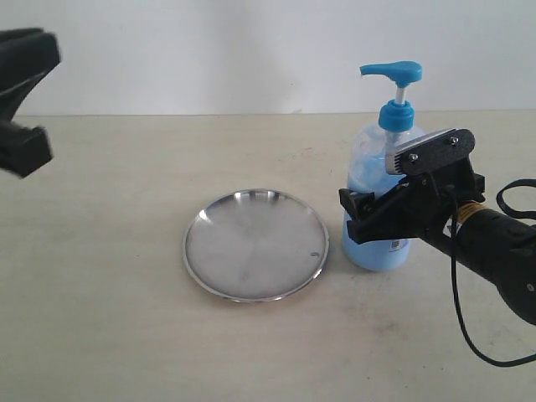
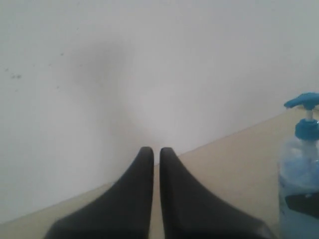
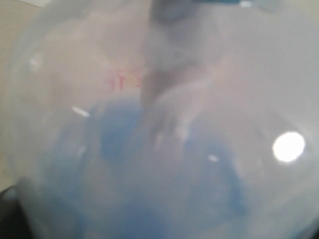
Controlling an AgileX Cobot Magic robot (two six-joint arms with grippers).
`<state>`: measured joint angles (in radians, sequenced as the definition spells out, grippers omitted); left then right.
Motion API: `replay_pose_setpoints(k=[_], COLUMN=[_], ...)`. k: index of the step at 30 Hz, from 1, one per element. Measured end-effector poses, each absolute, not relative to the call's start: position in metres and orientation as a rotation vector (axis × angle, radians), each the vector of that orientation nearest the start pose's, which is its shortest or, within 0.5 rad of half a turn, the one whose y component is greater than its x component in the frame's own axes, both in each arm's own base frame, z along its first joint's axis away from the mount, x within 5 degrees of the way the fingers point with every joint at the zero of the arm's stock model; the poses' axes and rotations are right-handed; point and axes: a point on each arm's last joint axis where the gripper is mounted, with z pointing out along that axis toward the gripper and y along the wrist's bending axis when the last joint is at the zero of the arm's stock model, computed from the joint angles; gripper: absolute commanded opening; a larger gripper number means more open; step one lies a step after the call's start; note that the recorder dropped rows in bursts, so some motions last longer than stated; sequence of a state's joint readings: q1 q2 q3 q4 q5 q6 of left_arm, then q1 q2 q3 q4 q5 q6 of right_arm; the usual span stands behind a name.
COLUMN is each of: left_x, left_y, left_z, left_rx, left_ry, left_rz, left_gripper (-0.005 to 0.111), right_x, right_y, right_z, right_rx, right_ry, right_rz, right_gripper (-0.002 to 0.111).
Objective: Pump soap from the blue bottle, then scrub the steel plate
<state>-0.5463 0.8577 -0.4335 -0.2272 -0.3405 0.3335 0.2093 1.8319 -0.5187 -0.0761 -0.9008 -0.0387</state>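
The blue bottle point(image 1: 370, 159) stands upright on the table, right of the steel plate point(image 1: 255, 244); light blue soap point(image 1: 374, 254) fills its lower part. My right gripper point(image 1: 366, 219) reaches in from the right and is closed around the bottle's body, below the blue pump head point(image 1: 392, 72). The bottle wall point(image 3: 164, 124) fills the right wrist view, with soap point(image 3: 164, 194) behind it. My left gripper point(image 1: 21, 100) hangs high at the far left, well away from both; its fingers point(image 2: 144, 169) stand almost together with nothing between them. The bottle point(image 2: 301, 189) shows at the edge of the left wrist view.
The beige table point(image 1: 100, 318) runs back to a white wall point(image 1: 209, 50). The plate lies flat and bare just left of the bottle. A black cable point(image 1: 469, 335) loops below my right arm.
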Motion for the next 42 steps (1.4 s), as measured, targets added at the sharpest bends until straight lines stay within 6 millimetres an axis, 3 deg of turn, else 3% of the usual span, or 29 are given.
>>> replay_pose_setpoints(k=[1,3,8,12,14,19,30,42], left_x=[0.151,0.132,0.101,0.091,0.089,0.082,0.081,0.081], left_y=[-0.082,-0.065,-0.038,-0.021,-0.016,-0.021,-0.02,-0.02], left_z=[0.294,0.274,0.228,0.209,0.206,0.204,0.205,0.205], left_rx=[0.441,0.39,0.437,0.262,0.172,0.217,0.211,0.211], left_ry=[1.524,1.551,1.576,1.623,1.641,1.659,1.647,1.647], left_rz=[-0.27,-0.249,-0.088,-0.086,-0.114,-0.214,-0.216,-0.216], left_gripper=[0.004,0.004,0.004,0.004,0.004,0.004,0.004,0.004], right_x=[0.294,0.294,0.294,0.294,0.294,0.294,0.293,0.284], right_y=[0.068,0.068,0.068,0.068,0.068,0.068,0.068,0.065], right_z=[0.128,0.128,0.128,0.128,0.128,0.128,0.129,0.17], right_rx=[-0.319,-0.321,-0.321,-0.322,-0.322,-0.327,-0.331,-0.332], right_ry=[1.872,1.872,1.872,1.874,1.874,1.873,1.876,1.833], right_rz=[0.14,0.141,0.141,0.141,0.141,0.135,0.131,0.108], right_gripper=[0.058,0.071,0.079,0.079,0.079,0.079,0.079,0.078])
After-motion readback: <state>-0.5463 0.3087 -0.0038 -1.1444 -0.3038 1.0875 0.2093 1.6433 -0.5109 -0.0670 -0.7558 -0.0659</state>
